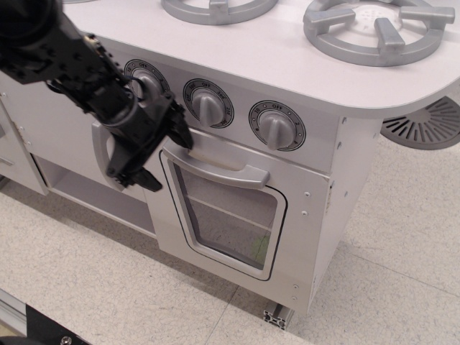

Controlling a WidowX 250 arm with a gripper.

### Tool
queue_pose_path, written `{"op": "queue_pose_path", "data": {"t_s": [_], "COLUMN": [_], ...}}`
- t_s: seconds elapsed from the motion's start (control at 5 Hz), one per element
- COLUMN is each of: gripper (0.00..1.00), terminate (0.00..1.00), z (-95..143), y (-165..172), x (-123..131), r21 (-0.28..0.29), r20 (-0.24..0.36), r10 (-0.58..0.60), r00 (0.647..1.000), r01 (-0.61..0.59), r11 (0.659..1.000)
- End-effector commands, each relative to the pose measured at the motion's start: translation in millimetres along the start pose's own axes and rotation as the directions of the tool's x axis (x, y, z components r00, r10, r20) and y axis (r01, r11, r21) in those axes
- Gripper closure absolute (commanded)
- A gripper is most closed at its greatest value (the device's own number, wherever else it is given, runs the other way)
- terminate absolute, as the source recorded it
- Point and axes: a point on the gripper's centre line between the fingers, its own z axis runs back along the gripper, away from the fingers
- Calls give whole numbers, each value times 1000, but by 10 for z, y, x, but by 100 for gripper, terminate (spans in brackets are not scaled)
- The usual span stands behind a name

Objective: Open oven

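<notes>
Oven door's fully closed, so nothing's done. Gripper hangs fingers apart at the bar handle's left end, gripping nothing; grab and pull it open.

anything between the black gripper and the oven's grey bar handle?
Nothing. In observation.image the black gripper sits at the left end of the wide grey bar handle; contact unclear.

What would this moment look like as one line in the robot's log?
task: open oven | oven: door shut | gripper: open, at left end of handle | grasp: none yet
</notes>
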Motion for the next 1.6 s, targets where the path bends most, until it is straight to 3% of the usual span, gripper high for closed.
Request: {"op": "queue_pose_path", "data": {"t_s": [0.0,0.2,0.6,0.8,1.0,1.2,1.4], "gripper": [0,0,0,0,0,0,0], "terminate": [0,0,0,0,0,0,0], "z": [-88,-92,71,230,469,633,711], "y": [-23,66,399,531,596,528,382], "x": [-40,-58,-139,-240,-348,-347,-226], "r21": [-30,13,164,257,311,351,331], "r20": [-27,-4,36,55,29,66,60], "r10": [-12,-27,-120,-217,-312,-469,-591], "r00": [1000,1000,992,975,949,881,805], "r01": [11,27,113,196,289,419,542], "r11": [999,1000,980,946,906,837,772]}}
